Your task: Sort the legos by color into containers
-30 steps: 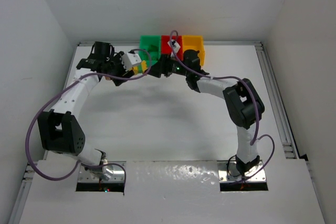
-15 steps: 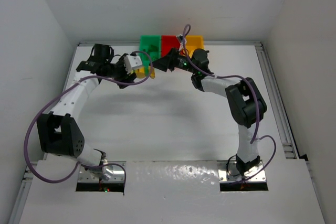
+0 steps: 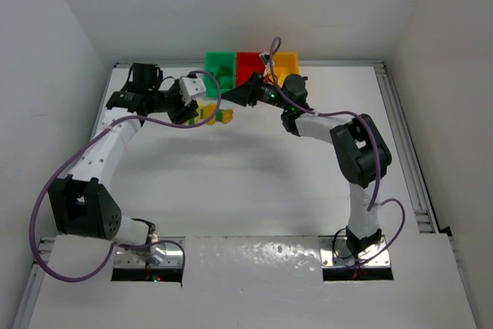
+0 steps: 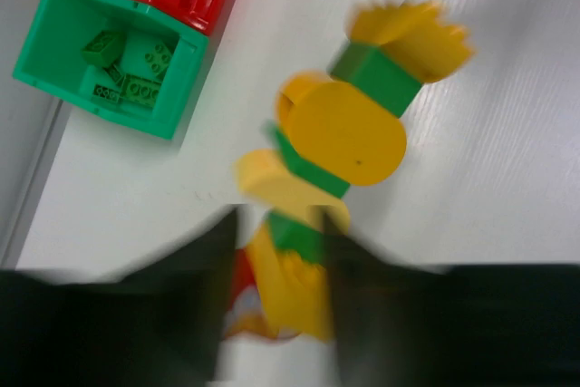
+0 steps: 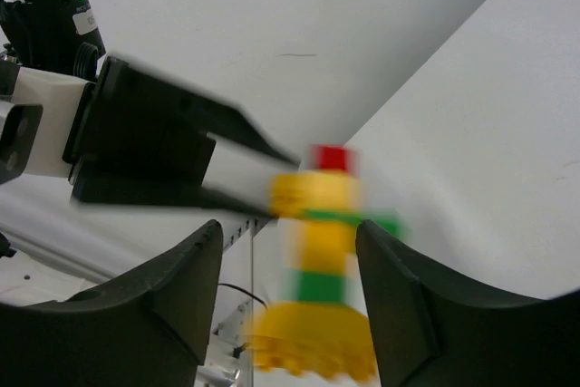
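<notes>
By the green bin, stacked legos alternate yellow-green.

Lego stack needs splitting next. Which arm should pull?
Right, probably. The left gripper grips the lego stack near its red end; the right gripper is open with its fingers beside the free yellow end, so it still needs to move onto it, close and pull.
</notes>
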`<action>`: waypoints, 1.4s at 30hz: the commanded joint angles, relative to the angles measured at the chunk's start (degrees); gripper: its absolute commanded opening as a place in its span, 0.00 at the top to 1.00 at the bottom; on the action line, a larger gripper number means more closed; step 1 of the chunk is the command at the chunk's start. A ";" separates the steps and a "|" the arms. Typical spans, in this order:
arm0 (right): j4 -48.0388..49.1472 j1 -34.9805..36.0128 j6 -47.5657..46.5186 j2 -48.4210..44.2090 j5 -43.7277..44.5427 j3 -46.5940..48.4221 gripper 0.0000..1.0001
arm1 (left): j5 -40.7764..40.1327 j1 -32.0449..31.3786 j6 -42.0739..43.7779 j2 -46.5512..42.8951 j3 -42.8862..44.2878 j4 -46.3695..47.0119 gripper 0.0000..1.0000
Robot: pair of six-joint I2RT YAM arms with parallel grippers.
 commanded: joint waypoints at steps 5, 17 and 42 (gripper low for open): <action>6.49 -0.05 3.20 -2.50 -1.51 0.41 0.51 | 1.45 0.04 -1.84 -2.13 -0.56 5.24 1.00; -17.13 -3.02 -13.41 -9.69 2.09 -3.72 0.28 | -6.20 -0.75 -3.39 3.93 -3.99 5.87 0.80; -71.90 -8.75 -59.73 -15.42 27.32 -5.48 0.13 | -16.56 -17.97 -18.37 12.02 -1.61 13.43 0.39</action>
